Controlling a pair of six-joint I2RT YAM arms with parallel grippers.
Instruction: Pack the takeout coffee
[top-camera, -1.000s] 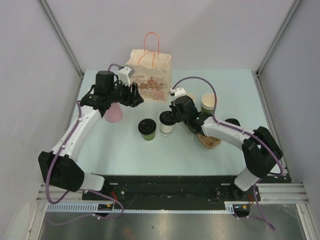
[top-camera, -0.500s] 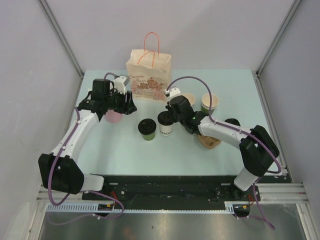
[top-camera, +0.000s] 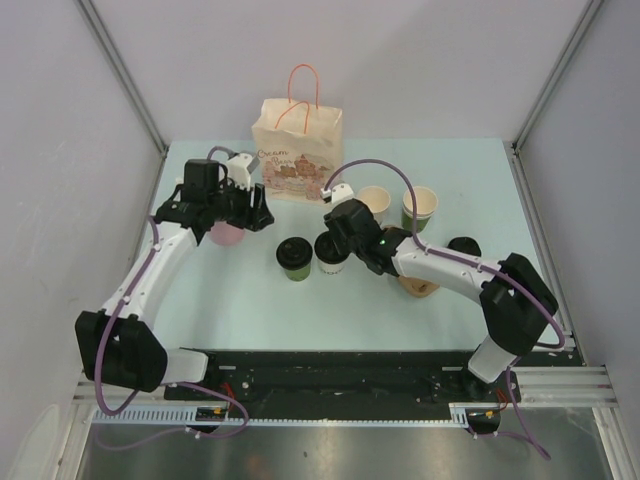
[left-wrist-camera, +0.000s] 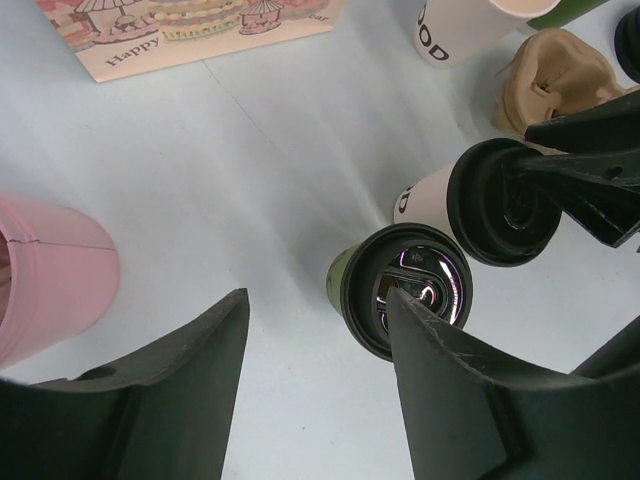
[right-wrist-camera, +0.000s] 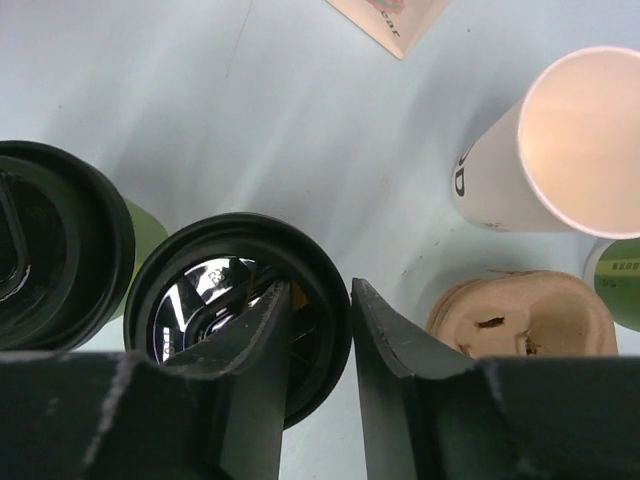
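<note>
The dark green cup (top-camera: 293, 256) with a black lid stands mid-table, and the white lidded cup (top-camera: 330, 252) stands right beside it. My right gripper (top-camera: 336, 236) is opening at the rim of the white cup's lid (right-wrist-camera: 200, 290), one finger on top of the lid and one outside it (right-wrist-camera: 322, 287). The green cup's lid (right-wrist-camera: 50, 250) shows at the left there. My left gripper (top-camera: 256, 210) is open and empty. It hovers over bare table (left-wrist-camera: 318, 300) to the left of the green cup (left-wrist-camera: 410, 290) and the white lidded cup (left-wrist-camera: 490, 200).
A pink cup (top-camera: 228, 232) sits under my left wrist. A paper bag (top-camera: 297, 150) stands at the back. A lidless white cup (top-camera: 375, 200) and a lidless green cup (top-camera: 420, 205) stand right of it. The brown pulp tray (top-camera: 420, 285) lies under my right arm.
My right gripper has started to open at the white lidded cup's lid rim. My left gripper has pulled back from the bag toward the pink cup.
</note>
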